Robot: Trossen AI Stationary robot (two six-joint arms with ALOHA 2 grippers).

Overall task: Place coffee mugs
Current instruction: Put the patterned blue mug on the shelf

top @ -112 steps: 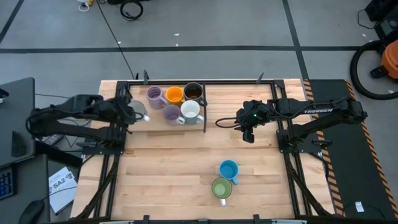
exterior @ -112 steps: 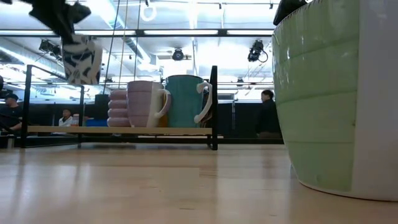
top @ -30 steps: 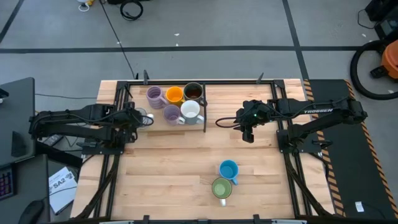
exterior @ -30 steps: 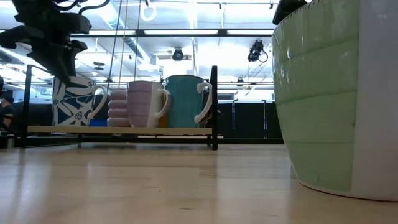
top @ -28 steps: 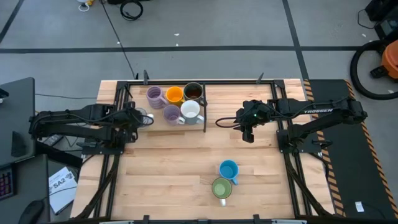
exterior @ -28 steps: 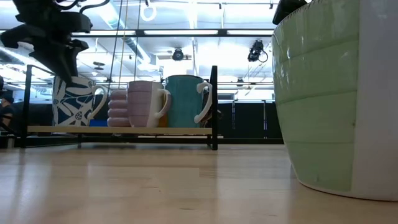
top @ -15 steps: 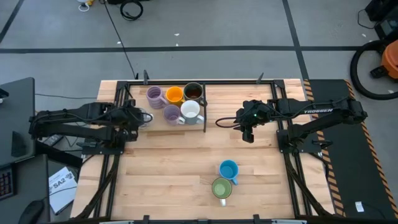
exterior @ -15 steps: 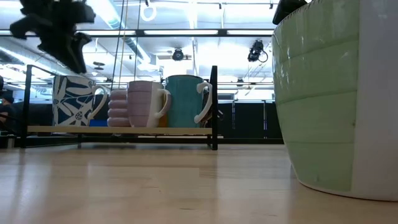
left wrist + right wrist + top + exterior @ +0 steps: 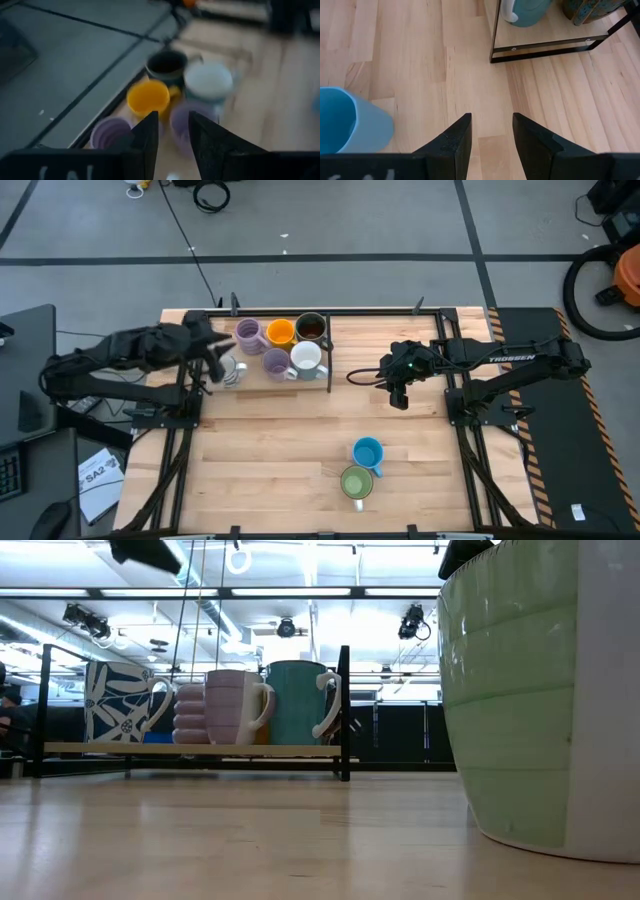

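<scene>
On the black wire rack [image 9: 328,370] near the worktop's far edge stand six of the coffee mugs: two purple mugs [image 9: 249,334], an orange mug [image 9: 280,332], a dark grey mug [image 9: 311,326], a white mug [image 9: 306,357], and the white mug with blue pattern [image 9: 116,702] at the rack's left end. The left gripper [image 9: 212,352] hangs above that left end, just beside the patterned mug and clear of it, its jaws spread a little and holding nothing; in its wrist view the orange, dark grey, white and purple mugs lie just beyond the jaw tips. The right gripper [image 9: 398,395] hovers over bare wood right of the rack, near the worktop's middle, jaws apart and empty. The blue mug [image 9: 368,453] and green mug [image 9: 356,482] stand touching each other near the worktop's near edge, well apart from both grippers; the blue one shows beside the right jaws in the right wrist view, and the green one fills the right side of the low view. White lettering reading TROSSEN runs along the right arm [image 9: 510,360]. Printed sheets [image 9: 98,477] lie on the floor off the worktop's left near corner, their writing too small to read for certain
</scene>
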